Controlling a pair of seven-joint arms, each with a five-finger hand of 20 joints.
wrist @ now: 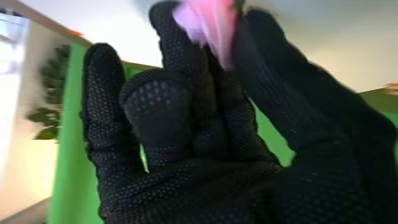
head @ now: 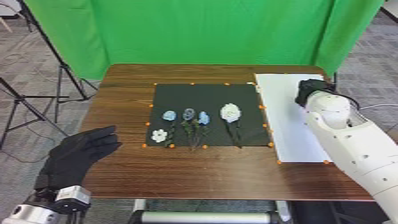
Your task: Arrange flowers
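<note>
Five flowers lie on the one black mat at the middle of the head view. Two are white: a small, open-petalled white bloom (head: 159,135) at the mat's lower left and a larger, fuller white bloom (head: 230,113) right of its middle, its stem running down toward the mat's lower edge. Between these two, three are in blues: a light blue bloom (head: 169,115) to the left, a darker grey-blue bloom (head: 188,114), and a second light blue bloom (head: 203,118) just beside it. Green stems and leaves hang below these three.

A sixth, the pink flower (wrist: 210,22), is in the right hand (head: 311,89), pinched between thumb and fingers in the right wrist view. In the head view that hand is at the upper right, over the upper part of the one white sheet (head: 289,110); whether it touches the sheet, one cannot tell.

The left hand (head: 75,152) is at the lower left, its fingers extended, with nothing in it.

Mat and sheet lie side by side on the brown table (head: 178,175), with small orange markers (head: 144,145) along their edges. One green curtain (head: 204,30) spans the top of the frame.
</note>
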